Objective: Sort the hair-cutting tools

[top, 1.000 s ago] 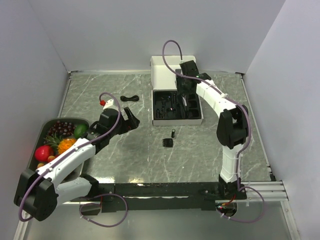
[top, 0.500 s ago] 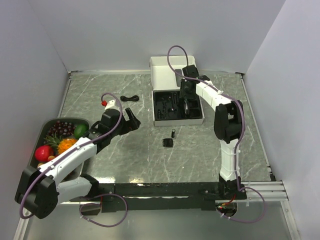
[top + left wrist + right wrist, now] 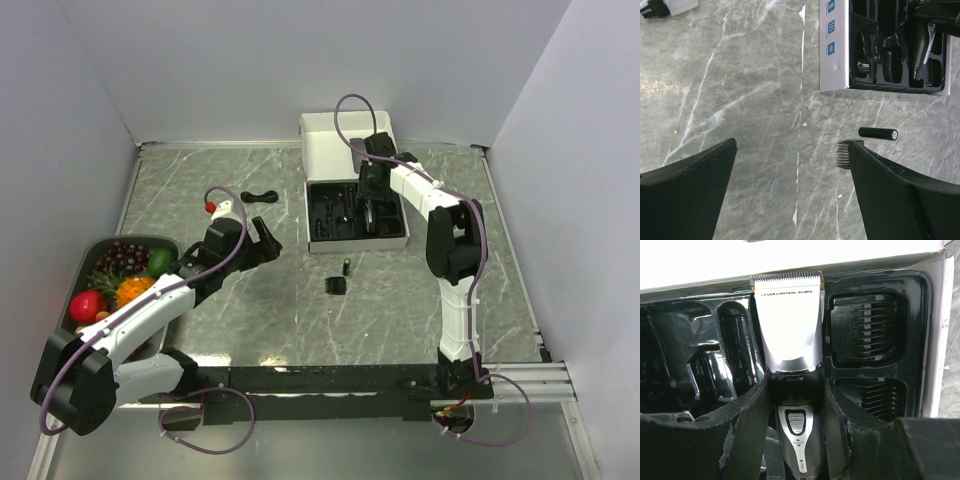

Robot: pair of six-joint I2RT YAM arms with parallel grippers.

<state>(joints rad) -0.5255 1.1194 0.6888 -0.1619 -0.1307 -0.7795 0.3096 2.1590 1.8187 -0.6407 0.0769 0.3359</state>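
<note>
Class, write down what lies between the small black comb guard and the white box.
The tiny black cylindrical piece lies there on the marble, touching neither the comb guard nor the box. The top view shows it best.

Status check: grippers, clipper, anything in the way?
Left gripper: jaws open, empty. Right gripper: jaws closed on clipper at the tray. Comb guard, cylinder loose on table.

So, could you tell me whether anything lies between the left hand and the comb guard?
Nothing visible does. Only bare table shows between the open left hand and the comb guard; the small black cylinder lies just beyond it, toward the box.
</note>
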